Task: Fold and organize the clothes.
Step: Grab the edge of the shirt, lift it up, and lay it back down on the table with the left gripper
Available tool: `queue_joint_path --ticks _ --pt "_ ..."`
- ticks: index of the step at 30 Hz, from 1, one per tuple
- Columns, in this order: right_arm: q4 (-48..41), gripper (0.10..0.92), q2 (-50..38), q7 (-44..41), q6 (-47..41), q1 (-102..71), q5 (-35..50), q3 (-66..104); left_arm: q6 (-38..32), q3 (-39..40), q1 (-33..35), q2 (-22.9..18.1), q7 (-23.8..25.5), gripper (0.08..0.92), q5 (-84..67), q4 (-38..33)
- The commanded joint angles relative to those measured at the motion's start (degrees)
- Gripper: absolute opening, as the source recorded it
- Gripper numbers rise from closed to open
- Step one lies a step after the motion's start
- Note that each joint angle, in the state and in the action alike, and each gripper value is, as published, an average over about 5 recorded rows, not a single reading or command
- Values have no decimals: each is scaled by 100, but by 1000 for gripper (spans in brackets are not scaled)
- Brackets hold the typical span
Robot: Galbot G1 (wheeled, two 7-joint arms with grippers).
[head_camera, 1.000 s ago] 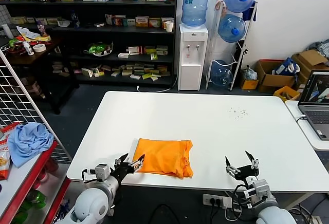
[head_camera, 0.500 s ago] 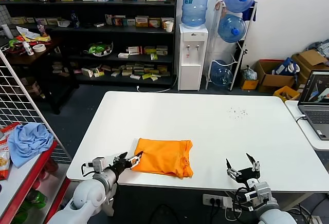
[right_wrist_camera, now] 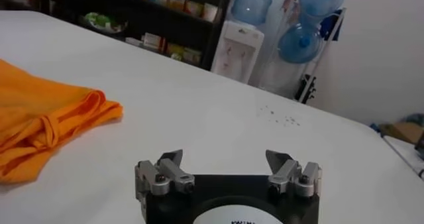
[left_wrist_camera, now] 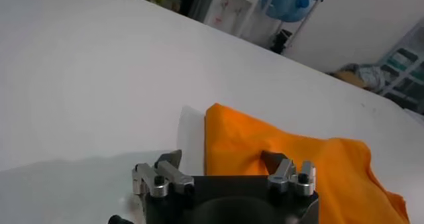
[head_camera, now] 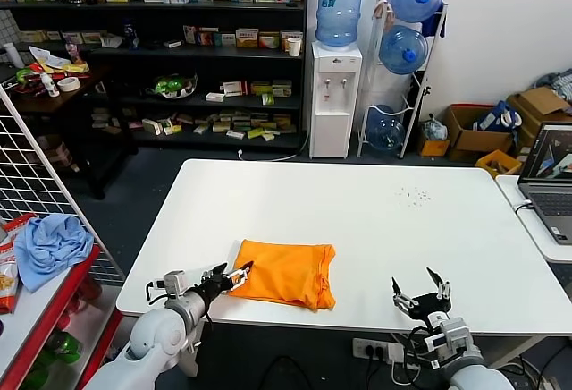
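Folded bright orange soft T-shirt [head_camera: 284,274] lies near the white table's [head_camera: 375,220] front edge
Left gripper [head_camera: 234,275], jaws apart, seems to touch its corner and could drag the fold open; right gripper [head_camera: 420,290] waits apart, jaws apart

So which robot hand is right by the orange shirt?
The left gripper: its open fingers sit at the shirt's corner. The right gripper is off to the side, over bare table.

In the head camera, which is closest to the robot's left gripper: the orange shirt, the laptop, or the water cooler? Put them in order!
From the left gripper:
1. Orange shirt, right beside it on the table.
2. Water cooler, past the table's far edge.
3. Laptop, far off to the right.
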Motion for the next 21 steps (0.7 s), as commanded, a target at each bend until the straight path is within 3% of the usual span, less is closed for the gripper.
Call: queue_joint_path --ticks 1,7,21 --pt "29 823 -6 -1 -4 -3 17 1 119 18 -9 -30 87 823 -4 90" --pt "86 823 -3 4 -12 -18 24 -1 137 59 40 -43 163 782 100 98" --pt "120 823 57 13 10 -85 -24 -7 84 -6 216 -1 196 384 139 -185"
